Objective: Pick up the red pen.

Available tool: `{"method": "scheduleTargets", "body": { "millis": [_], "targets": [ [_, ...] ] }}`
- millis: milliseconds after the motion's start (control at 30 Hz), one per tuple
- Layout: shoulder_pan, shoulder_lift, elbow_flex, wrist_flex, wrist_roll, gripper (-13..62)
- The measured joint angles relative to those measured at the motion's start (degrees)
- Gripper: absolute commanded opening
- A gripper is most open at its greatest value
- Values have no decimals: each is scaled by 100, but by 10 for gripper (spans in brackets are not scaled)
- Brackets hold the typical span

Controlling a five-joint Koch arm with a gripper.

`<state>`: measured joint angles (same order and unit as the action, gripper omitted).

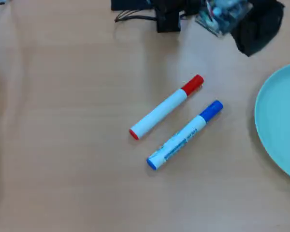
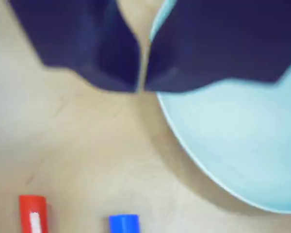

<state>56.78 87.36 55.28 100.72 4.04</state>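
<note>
The red pen (image 1: 166,107) lies slantwise in the middle of the wooden table in the overhead view, white barrel, red cap up and to the right. In the wrist view only its red cap (image 2: 33,213) shows at the bottom left. My gripper (image 2: 141,87) hangs from the top of the wrist view, its two dark jaws almost touching and empty, well above the pens. In the overhead view the arm (image 1: 241,19) sits at the top edge, far from the red pen.
A blue-capped white marker (image 1: 184,135) lies parallel below the red pen; its cap (image 2: 123,224) shows in the wrist view. A light blue plate (image 1: 280,121) sits at the right edge, also in the wrist view (image 2: 242,141). Black cables (image 1: 135,17) lie at the top.
</note>
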Motion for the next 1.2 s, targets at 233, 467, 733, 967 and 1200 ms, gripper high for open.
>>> {"method": "scheduleTargets", "body": {
  "millis": [233, 467, 733, 967, 1200],
  "targets": [
    [62, 826, 492, 44, 0, -65],
    [624, 1160, 1099, 70, 9, -63],
    [1195, 1160, 1362, 220, -1239, 93],
    [2364, 1160, 2268, 264, -2698, 249],
    [3173, 1160, 3146, 185, -3507, 294]
  ]
}}
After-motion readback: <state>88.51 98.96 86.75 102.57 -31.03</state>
